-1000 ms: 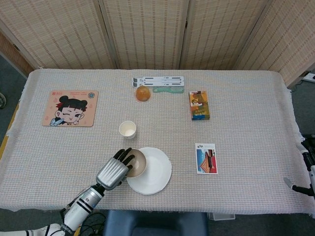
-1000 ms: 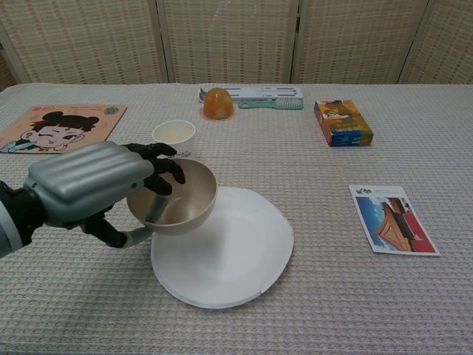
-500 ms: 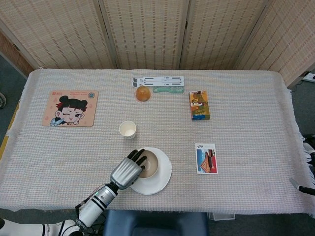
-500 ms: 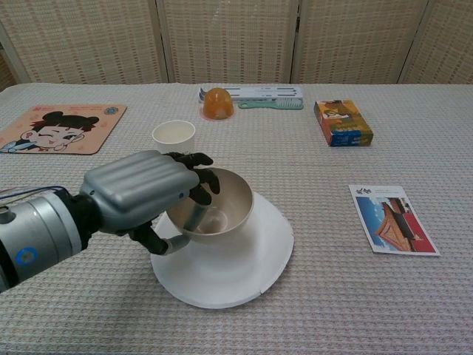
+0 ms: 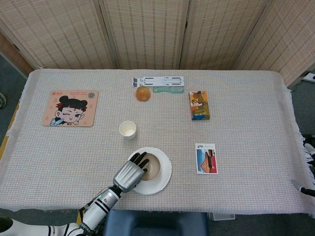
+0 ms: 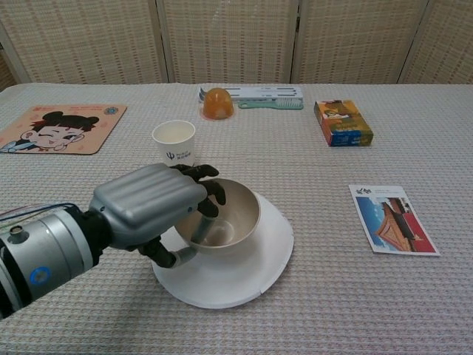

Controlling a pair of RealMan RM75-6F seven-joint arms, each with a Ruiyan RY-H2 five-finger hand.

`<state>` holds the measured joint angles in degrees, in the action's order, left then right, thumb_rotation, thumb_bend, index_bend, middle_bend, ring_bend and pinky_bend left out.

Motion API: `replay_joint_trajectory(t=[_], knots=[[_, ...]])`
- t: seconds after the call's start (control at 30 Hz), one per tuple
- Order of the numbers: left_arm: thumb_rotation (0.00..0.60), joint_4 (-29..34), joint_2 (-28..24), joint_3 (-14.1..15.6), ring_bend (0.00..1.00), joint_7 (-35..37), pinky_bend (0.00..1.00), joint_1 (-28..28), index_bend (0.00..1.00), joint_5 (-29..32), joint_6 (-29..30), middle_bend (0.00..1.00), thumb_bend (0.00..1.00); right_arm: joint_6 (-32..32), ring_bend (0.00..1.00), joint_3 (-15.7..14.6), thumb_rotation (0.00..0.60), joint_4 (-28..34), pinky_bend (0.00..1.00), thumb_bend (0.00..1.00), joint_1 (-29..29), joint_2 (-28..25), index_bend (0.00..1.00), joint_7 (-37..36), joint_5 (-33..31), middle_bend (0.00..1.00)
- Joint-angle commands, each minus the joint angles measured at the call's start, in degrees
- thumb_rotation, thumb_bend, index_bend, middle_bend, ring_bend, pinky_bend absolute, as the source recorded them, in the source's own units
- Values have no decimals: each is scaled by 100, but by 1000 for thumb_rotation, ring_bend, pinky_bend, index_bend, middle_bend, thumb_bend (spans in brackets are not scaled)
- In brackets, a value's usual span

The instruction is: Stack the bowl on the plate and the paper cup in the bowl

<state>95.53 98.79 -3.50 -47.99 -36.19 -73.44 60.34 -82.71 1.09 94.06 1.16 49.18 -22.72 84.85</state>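
Observation:
The tan bowl (image 5: pixel 152 166) (image 6: pixel 230 212) sits low over the white plate (image 5: pixel 160 181) (image 6: pixel 255 277) near the table's front edge, slightly left of the plate's middle. My left hand (image 5: pixel 130 173) (image 6: pixel 148 204) grips the bowl's left rim, with fingers inside and the thumb outside below. Whether the bowl rests fully on the plate I cannot tell. The white paper cup (image 5: pixel 127 129) (image 6: pixel 174 141) stands upright just behind the plate, apart from the hand. Only small pieces of my right hand (image 5: pixel 301 186) show at the right edge of the head view, off the table.
A cartoon mouse pad (image 5: pixel 70 107) (image 6: pixel 59 127) lies at the back left. At the back middle are an orange dome (image 5: pixel 142 93) (image 6: pixel 218 103), a white stand and a green comb. A colourful box (image 5: pixel 199 105) (image 6: pixel 343 123) and a picture card (image 5: pixel 206 158) (image 6: pixel 392 220) lie right.
My left hand has carried the bowl rightward from the plate's left edge to over the plate and lowered it. The cup and the other items have not moved.

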Motion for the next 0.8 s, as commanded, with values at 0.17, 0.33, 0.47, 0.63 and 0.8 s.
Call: replay_joint_trajectory(t=[0.17,0.33,0.47,0.63,0.8], knots=[[600,-146,124,20,15,23,170,-60,678,75,-6,245,395,-93,0,-3,600,-64,0,208,56,-19,0,-168,27,0],[600,-143,139,64,15,25,170,-56,678,75,60,245,395,-68,0,-11,600,-45,0,208,46,-21,0,-149,33,0],[600,-99,92,115,16,70,170,-40,646,59,100,245,388,-63,0,-11,600,-13,0,208,44,-17,0,-99,22,0],[600,-15,43,135,16,112,170,-48,579,53,118,244,385,-44,0,-5,600,3,0,207,35,-13,0,-70,4,0],[600,37,41,147,16,95,170,-50,544,80,155,244,354,-41,0,-8,600,8,0,207,33,-14,0,-62,11,0]])
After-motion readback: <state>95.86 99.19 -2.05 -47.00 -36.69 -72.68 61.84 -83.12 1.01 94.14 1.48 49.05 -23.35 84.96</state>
